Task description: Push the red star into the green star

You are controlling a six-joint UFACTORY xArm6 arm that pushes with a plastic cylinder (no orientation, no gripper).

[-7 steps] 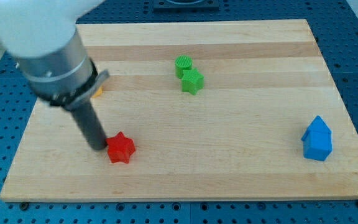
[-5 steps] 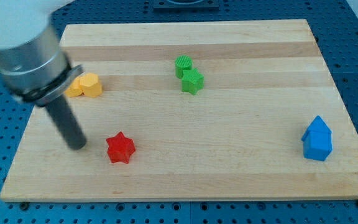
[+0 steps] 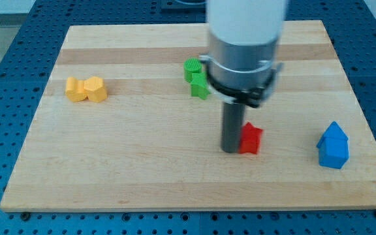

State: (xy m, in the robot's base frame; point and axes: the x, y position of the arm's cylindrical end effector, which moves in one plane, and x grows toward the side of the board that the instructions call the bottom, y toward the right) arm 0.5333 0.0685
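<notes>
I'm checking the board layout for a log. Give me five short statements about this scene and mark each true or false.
1. My tip stands right beside the red star, on its left in the view. True.
2. The red star is touching the green star. False: bare board lies between them.
3. The blue block sits near the view's right edge of the board. True.
4. The yellow blocks lie at the view's bottom right. False: they are at the view's upper left.
5. A second green block sits just above the green star. True.
</notes>
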